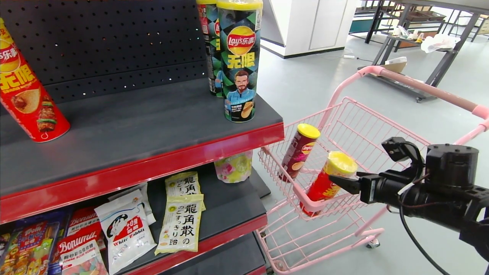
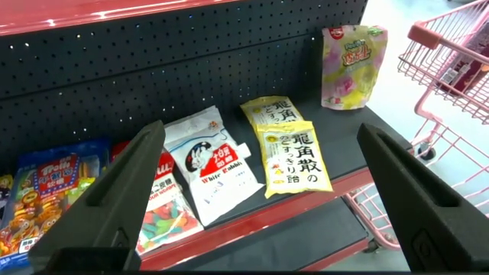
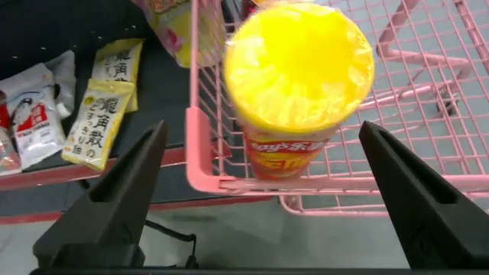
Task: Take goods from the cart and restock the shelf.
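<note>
head view, right half of the frame: a pink wire cart (image 1: 310, 203) is standing just beside the end of the shelf (image 1: 133, 126). its upper basket is holding two tall cylindrical cans, both appearing tilted toward the upper right. the red can (image 1: 324, 185), with a crinkled yellow lid and yellow print on its side, is sitting against the basket's front rim at centre right. the maroon can (image 1: 298, 152), also yellow-lidded, is leaning to its upper left, apart from it.

the right gripper (image 1: 359, 160) is hanging at the right edge, level with the basket, its fingers spreading wide and gripping nothing. the lower fingertip is overlapping the red can's edge here, so contact cannot be told. in the right wrist view the right gripper (image 3: 261, 130) is framing the red can (image 3: 298, 84) lid-on between its parted fingers, neither finger touching it.

upper centre: a green-and-black can (image 1: 240, 61) is standing upright near the right end of the shelf's top board, a second can (image 1: 208, 46) just behind it. a barbecue-print can (image 1: 26, 91) is standing at upper left.

lower left: the lower board (image 1: 229, 206) is carrying yellow packets (image 1: 181, 223), a white bag (image 1: 126, 229) and a pink-and-green bag (image 1: 233, 167). the last is standing nearest the cart.

left wrist view: the left gripper (image 2: 261, 128) is facing this lower board, its fingers parting wide and holding nothing.
</note>
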`<state>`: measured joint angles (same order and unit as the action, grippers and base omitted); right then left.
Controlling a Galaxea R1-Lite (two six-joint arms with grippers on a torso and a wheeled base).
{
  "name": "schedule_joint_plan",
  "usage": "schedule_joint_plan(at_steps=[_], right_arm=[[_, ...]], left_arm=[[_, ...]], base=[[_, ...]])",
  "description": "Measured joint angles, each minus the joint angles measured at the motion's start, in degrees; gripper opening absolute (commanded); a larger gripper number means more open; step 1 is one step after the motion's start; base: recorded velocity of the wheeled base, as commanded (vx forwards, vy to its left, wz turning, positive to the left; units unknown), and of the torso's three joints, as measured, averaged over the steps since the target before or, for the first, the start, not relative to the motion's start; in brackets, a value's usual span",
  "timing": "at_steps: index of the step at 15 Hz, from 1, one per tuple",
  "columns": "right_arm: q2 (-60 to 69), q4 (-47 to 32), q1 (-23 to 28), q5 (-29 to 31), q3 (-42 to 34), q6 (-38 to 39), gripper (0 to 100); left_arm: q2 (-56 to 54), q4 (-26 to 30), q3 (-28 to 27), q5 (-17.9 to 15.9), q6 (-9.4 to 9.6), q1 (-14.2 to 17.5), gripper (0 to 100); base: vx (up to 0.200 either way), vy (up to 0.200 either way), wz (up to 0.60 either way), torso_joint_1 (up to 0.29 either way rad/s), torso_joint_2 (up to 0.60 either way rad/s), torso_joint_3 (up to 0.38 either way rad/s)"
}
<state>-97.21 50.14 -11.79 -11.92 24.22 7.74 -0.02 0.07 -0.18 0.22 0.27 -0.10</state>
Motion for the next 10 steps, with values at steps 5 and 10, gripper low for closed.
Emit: schedule_joint_plan(at_steps=[5,10], right_arm=[[-5.1,2.2,1.5,-0.2,1.2,0.4,100],[-10.2,7.0,0.4,-0.3,1.9,0.6,100]], left_arm=[[0.0,0.0,0.0,0.0,0.00,0.0,100],[0.0,0.0,0.0,0.0,-0.02,0.0,100]], base=[[0.000,0.000,0.00,0.000,0.00,0.000],[0.000,0.000,0.00,0.000,0.00,0.000]])
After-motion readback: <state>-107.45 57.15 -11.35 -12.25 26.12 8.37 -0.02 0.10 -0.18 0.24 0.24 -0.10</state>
